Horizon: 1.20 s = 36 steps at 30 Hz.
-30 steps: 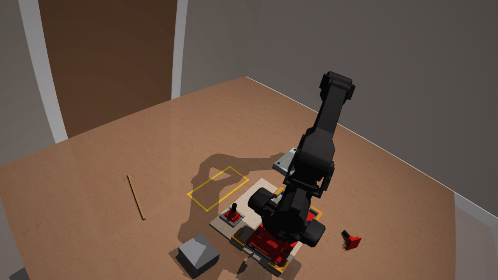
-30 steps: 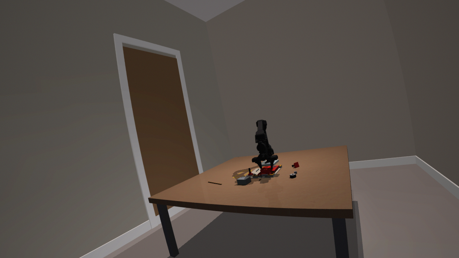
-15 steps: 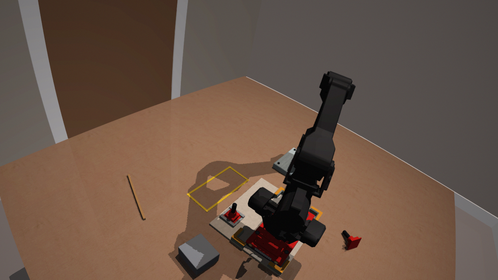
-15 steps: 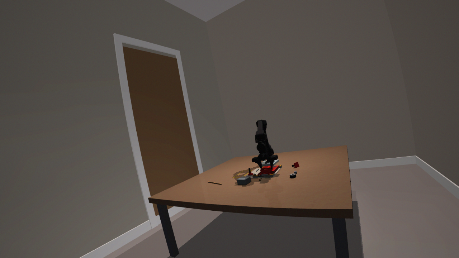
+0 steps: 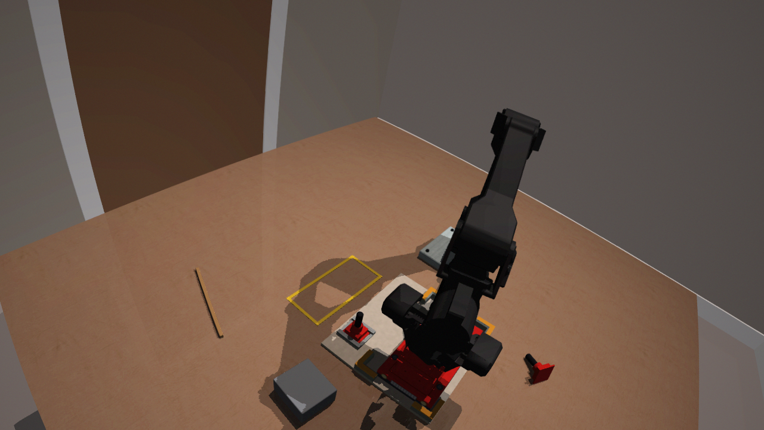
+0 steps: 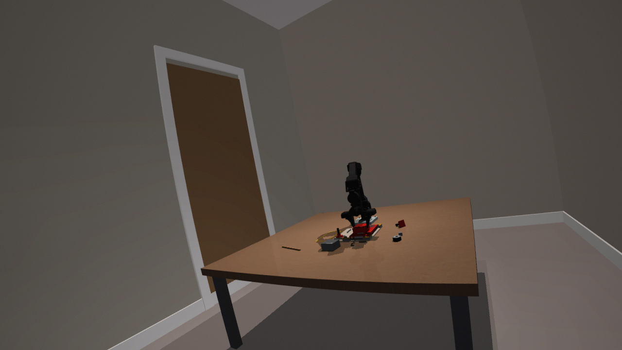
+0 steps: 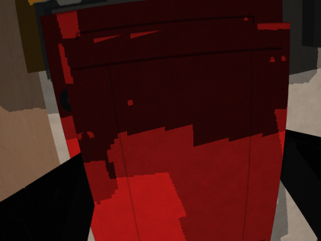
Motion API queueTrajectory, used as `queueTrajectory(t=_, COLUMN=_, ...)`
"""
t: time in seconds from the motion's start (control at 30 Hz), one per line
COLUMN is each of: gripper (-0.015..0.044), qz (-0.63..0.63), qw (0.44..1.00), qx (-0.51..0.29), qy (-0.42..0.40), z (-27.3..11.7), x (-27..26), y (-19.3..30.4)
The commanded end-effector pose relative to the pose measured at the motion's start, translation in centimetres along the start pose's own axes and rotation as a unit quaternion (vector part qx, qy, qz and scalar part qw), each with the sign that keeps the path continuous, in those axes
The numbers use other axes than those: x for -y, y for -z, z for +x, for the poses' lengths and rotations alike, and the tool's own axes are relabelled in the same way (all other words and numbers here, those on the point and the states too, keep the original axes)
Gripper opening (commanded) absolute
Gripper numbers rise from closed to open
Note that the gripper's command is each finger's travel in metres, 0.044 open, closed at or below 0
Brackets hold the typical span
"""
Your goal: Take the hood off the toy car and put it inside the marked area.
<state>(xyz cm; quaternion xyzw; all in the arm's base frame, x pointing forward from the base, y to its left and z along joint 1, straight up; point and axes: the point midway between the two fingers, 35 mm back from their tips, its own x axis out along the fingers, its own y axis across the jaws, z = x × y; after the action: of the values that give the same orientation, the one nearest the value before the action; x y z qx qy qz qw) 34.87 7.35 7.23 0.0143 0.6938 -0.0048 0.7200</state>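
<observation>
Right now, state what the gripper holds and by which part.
The gripper is shut on the toy car's red hood, fingers on its two long side edges.

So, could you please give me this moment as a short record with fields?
gripper: jaws shut on the red hood, one black finger at each side
hood: on the toy car, not lifted
marked area: yellow outline, nothing inside
nearby: grey block, thin wooden stick
step: grasp made, lift next
</observation>
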Motion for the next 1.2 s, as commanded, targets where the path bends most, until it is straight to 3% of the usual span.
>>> queueTrajectory(t=0.0, gripper=0.0000, qz=0.000, qw=1.000, qx=0.001, qy=0.000, z=-0.4, x=0.0, y=0.0)
queueTrajectory(t=0.7, gripper=0.0000, qz=0.000, qw=1.000, qx=0.000, qy=0.000, z=-1.8, x=0.0, y=0.0)
queueTrajectory(t=1.17, gripper=0.0000, qz=0.000, qw=1.000, qx=0.000, qy=0.000, z=-6.2, x=0.0, y=0.0)
